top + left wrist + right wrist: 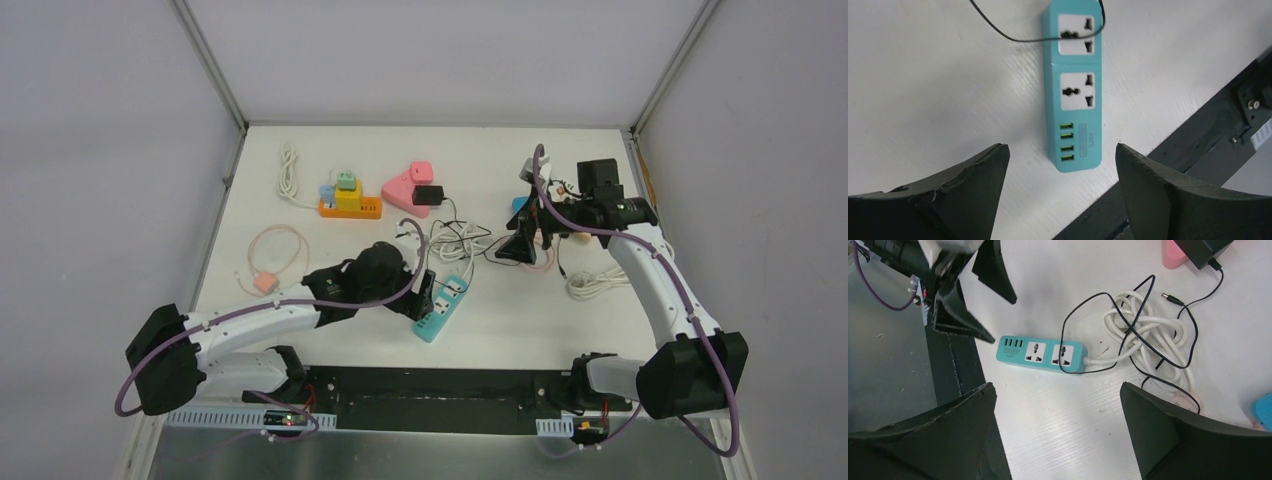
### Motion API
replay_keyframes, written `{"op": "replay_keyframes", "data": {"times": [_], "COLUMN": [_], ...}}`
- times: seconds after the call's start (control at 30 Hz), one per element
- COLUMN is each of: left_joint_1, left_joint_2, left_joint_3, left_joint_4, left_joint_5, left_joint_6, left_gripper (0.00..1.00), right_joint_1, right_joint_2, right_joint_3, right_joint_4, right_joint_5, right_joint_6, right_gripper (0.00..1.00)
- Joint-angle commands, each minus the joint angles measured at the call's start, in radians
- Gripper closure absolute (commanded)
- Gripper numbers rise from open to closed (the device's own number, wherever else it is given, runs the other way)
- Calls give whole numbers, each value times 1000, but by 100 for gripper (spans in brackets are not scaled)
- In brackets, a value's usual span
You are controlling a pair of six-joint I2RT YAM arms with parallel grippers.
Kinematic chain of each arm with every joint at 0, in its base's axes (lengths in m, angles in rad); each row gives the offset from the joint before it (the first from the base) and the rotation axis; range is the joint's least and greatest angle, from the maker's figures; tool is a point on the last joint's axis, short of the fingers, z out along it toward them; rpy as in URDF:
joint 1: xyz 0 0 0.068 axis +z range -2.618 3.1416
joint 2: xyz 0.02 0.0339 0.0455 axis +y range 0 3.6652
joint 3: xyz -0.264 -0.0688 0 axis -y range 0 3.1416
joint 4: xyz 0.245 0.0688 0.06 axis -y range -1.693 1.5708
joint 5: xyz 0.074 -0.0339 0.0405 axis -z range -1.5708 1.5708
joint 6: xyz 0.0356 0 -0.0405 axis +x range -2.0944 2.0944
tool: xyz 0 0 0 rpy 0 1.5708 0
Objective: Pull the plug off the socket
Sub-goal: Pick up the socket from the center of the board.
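While its jaws stand wide with nothing between them, the left pincer (1062, 147) hangs over the table (938, 85), a teal power strip (1076, 63) lying just ahead of its fingertips. Both outlets on that strip look empty, so closing here would likely catch only the strip's body and lift or skid it. The likeliest plug for the job is the black adapter (428, 195), seated against a pink socket block (405, 185) well beyond the left pincer's tips and out of its wrist view.

Between the two arms, the adapter's black lead (1170, 298) loops across the far end of the teal strip and threads through a coiled white cord (1143, 325). A pull on the adapter could drag that tangle and tow the strip along with it. The pink block appears to rest loose on the table, so it may rise with the plug unless something pins it down.

Further right, the right pincer (1057, 387) is also spread fully and holds nothing, poised high with the strip and the tangle below and ahead of its tips, touching neither.
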Motion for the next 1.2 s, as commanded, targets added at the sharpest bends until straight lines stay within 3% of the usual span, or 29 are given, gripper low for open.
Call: {"op": "replay_keyframes", "data": {"times": [0.0,0.4,0.8,1.0,1.1,1.17], "left_joint_1": [-151,-246,-245,-246,-244,-243], "left_joint_2": [74,390,539,543,533,512], "left_joint_3": [107,287,329,310,305,300], "left_joint_4": [-107,-113,-99,-100,-103,-110], "left_joint_5": [-248,-395,-355,-351,-355,-369], "left_joint_6": [-45,4,20,31,43,59], "left_gripper": [19,18,22,37,64,76], "right_joint_1": [-5,-6,-7,-7,-6,-6], "right_joint_2": [3,-1,-4,-2,-5,-5], "right_joint_3": [4,5,6,9,10,11], "right_joint_4": [10,9,5,-2,-3,-4], "right_joint_5": [-23,-21,-22,-22,-22,-22], "right_joint_6": [-22,-21,-24,-29,-30,-31], "right_gripper": [0,0,0,0,0,0]}}
